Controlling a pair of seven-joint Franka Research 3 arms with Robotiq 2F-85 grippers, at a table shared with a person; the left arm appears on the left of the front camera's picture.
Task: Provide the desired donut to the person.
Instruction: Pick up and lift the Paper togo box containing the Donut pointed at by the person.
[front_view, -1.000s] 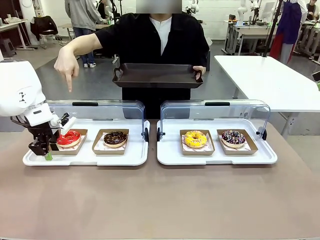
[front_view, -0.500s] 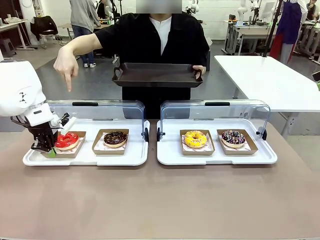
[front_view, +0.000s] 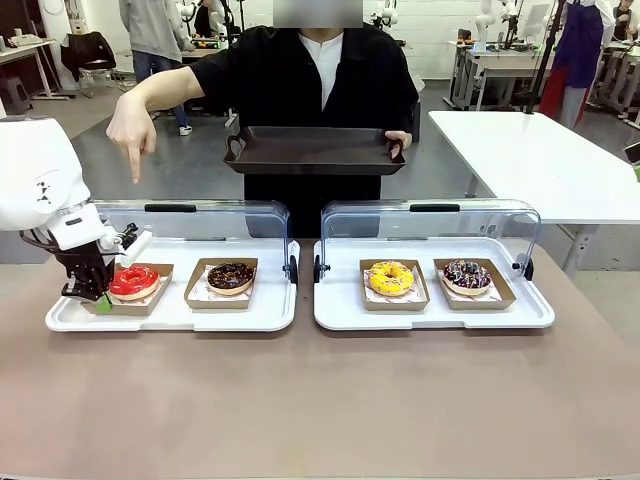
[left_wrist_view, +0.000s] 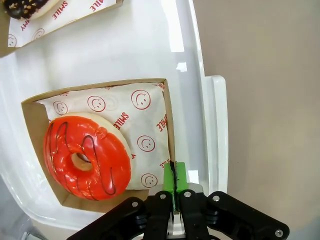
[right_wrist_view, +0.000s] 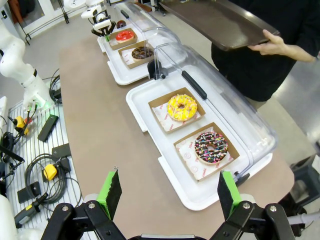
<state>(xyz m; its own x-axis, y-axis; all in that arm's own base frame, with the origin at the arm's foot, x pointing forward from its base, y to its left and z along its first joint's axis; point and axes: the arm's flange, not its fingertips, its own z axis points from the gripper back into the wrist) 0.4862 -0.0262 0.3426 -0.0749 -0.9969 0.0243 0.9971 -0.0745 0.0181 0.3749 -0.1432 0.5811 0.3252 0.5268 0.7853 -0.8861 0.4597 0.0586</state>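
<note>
Leftmost donut (left_wrist_view: 87, 157) is glazed red, striped with thin dark drizzle. Its cardboard box (left_wrist_view: 170, 125) is coloured brown, lined with white paper (left_wrist_view: 145, 112) printed with red smileys and SMILE text. Left gripper (left_wrist_view: 174, 175) is finished black, pads (left_wrist_view: 168, 177) green. Second donut (front_view: 231, 275) is coated dark brown with tan chopped-nut bits, third donut (front_view: 391, 276) iced yellow, fourth donut (front_view: 467, 274) dark with multicolour sprinkles

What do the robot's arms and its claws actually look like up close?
The left arm is a smooth, rounded white shell with a small black mark. The left gripper and the right gripper are black and angular, with bolted linkages and bright green pads on their fingertips.
</note>
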